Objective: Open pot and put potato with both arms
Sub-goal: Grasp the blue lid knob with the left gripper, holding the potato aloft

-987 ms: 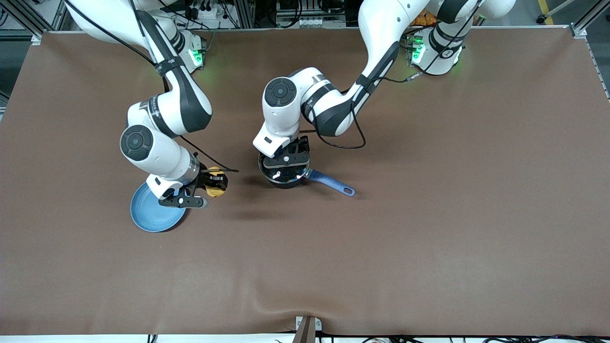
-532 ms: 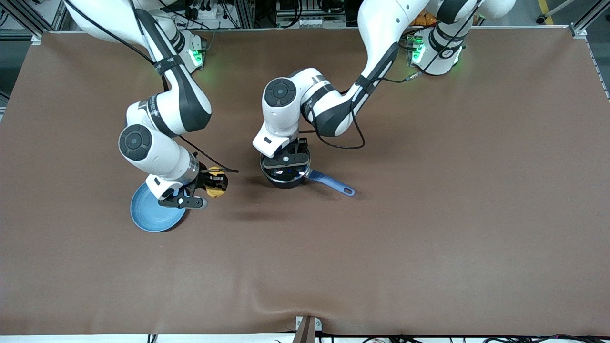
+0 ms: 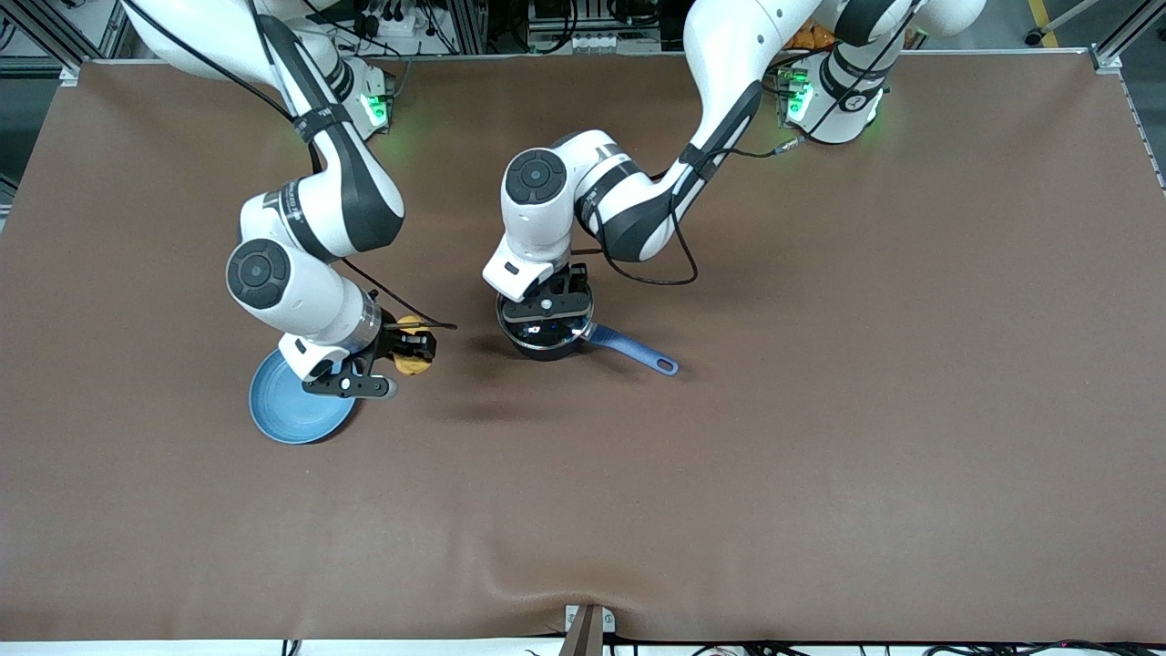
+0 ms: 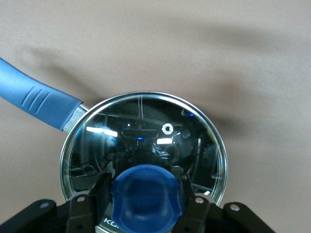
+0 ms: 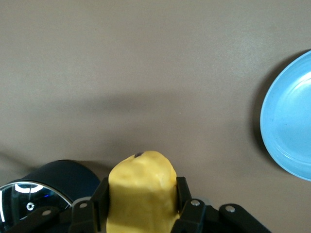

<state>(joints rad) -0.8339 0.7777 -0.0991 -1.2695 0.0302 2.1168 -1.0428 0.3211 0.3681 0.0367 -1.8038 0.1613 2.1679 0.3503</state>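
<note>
Brown cloth covers the worktop [image 3: 820, 410] across the whole front view.

Front view:
- pot [image 3: 545, 339]: black, round, just left of frame centre, standing on the worktop, its blue handle [image 3: 633, 351] running toward lower right.
- left hand [image 3: 547, 321]: directly over the pot, its arm descending from the upper right of the frame.
- right hand [image 3: 412, 351]: left of centre, above the worktop between the pot and the plate, pinching the potato [image 3: 412, 363], which is yellow-orange.
- plate [image 3: 296, 415]: light blue, flat on the worktop at lower left of the right hand, partly covered by the right arm's wrist.

Left wrist view:
- lid [image 4: 146, 141]: clear glass with a metal rim, seated on the pot, filling the lower centre of the frame.
- knob [image 4: 146, 198]: blue, at bottom centre, with the left hand [image 4: 146, 201] pressed against it, a finger [image 4: 102, 194] on each side.
- handle [image 4: 36, 99]: blue, at left edge of frame.

Right wrist view:
- potato [image 5: 142, 191]: at bottom centre, gripped in the right hand [image 5: 141, 204], a finger [image 5: 99, 199] on either flank.
- pot [image 5: 53, 187]: lower left corner, lid on.
- plate [image 5: 289, 121]: right edge of frame, on the worktop.
</note>
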